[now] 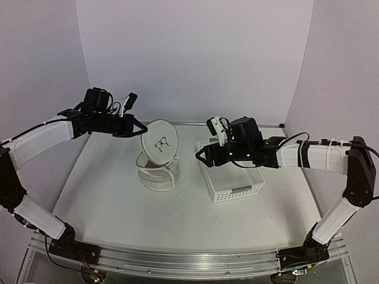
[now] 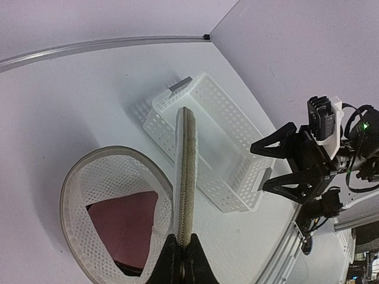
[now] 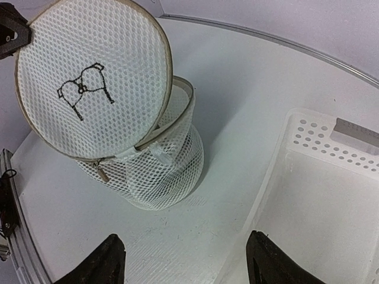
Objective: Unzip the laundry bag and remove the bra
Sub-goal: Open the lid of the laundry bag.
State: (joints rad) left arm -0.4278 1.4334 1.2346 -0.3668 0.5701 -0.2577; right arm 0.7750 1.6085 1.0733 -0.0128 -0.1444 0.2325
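1. The left arm reaches in from the left side, forearm about level. The left hand [image 1: 139, 131] is pinched tight on the wire rim of the round lid [image 1: 160, 141] of the white translucent mesh laundry bag [image 1: 159, 176].
2. In the left wrist view the lid [image 2: 186, 165] shows edge-on, gripped between the closed fingertips [image 2: 173, 260].
3. The lid is open, raised and tilted nearly upright over the bag's mouth. It joins the bag at its low edge and carries a small black line drawing [image 3: 86, 89].
4. A small metal zipper pull [image 3: 102, 173] hangs below the lid's lower edge.
5. The right arm reaches in from the right, forearm level, above the white rectangular lattice plastic basket [image 1: 237, 184]. The right hand [image 1: 201, 155] is spread wide, holds nothing and points at the bag without touching it.
6. The laundry bag stands upright at mid-surface, just left of the basket.
7. The bra [image 2: 121, 228] sits inside the bag; only a pinkish patch shows through the open mouth.
8. The surface [image 1: 106, 195] is white and flat, with a metal rail [image 1: 177, 260] at the near edge that carries both arm bases.
9. Plain pale walls [image 1: 189, 53] close in the back and both sides.
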